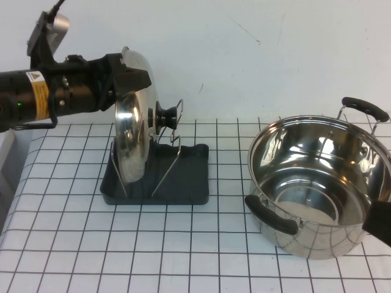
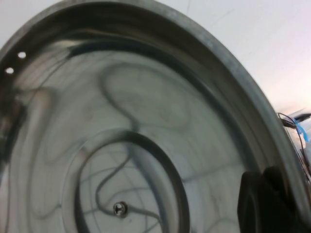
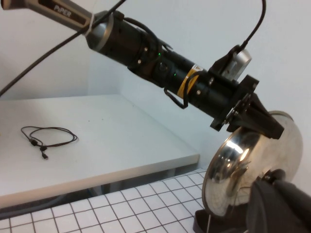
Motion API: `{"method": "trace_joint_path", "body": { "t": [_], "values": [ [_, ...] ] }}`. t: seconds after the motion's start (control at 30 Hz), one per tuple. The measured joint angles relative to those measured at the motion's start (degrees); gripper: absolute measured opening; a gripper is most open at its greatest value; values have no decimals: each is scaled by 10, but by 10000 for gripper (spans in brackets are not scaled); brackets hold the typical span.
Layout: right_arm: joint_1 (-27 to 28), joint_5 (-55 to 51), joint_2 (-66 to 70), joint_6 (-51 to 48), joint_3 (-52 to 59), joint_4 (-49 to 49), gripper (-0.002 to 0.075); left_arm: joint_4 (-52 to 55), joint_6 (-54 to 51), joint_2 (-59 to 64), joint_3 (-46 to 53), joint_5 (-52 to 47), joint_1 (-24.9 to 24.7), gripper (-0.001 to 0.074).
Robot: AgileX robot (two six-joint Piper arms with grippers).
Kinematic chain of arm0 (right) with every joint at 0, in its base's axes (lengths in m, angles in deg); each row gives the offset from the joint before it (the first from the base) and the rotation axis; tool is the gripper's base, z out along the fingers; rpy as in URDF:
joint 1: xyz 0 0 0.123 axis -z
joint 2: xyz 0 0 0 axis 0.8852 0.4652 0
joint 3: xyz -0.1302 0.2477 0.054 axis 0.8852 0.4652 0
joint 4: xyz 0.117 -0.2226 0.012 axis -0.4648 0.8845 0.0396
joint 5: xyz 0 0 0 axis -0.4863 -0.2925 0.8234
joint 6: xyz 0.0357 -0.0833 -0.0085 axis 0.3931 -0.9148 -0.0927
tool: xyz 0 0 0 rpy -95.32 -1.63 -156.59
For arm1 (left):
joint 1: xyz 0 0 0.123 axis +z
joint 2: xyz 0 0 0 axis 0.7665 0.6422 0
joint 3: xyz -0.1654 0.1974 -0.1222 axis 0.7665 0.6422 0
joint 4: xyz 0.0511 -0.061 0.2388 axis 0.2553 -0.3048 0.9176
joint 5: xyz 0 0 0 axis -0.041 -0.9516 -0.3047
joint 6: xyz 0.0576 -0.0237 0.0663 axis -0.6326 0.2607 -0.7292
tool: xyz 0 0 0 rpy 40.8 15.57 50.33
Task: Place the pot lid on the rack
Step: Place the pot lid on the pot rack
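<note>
While I run my eye from the left of the table, my left gripper (image 1: 135, 78) comes first: it reaches in from the left edge, held level, with its jaws clamped on the upper rim of the pot lid (image 1: 131, 131). That lid stands on edge in the rack (image 1: 183, 183), its domed face and black knob (image 1: 162, 116) turned toward the right, its lower rim down among the wire loops (image 1: 166, 165) on the dark tray. From the left wrist camera I get only the lid's shiny underside filling the view, with a dark finger (image 2: 265, 201) at its rim, so I'm confident of the grip.

I judge we're at the placing step, nearly done: the lid is still being lowered into the rack, and I can't tell whether a loop truly props it or my gripper alone is holding it upright. Once it's seated I'd part the jaws gently and lift straight away from the rim, watching for the lid to tip or roll out.

Moving right, the steel pot (image 1: 317, 183) sits well apart from the rack, uncovered. My right gripper (image 1: 379, 224) shows only as a dark edge at the far right, just beside the pot; it is closed, with nothing in it.
</note>
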Motion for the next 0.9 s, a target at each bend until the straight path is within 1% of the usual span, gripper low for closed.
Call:
{"method": "trace_joint_path", "body": {
  "t": [0.3,0.5,0.9],
  "values": [
    [0,-5,-1,3,0,0,4,-26,-1,46,-8,0,0,29],
    [0,-5,-1,7,0,0,3,-28,-18,62,-16,0,0,29],
    [0,-6,-1,9,0,0,3,-29,-19,107,-42,13,0,29]
  ]
}}
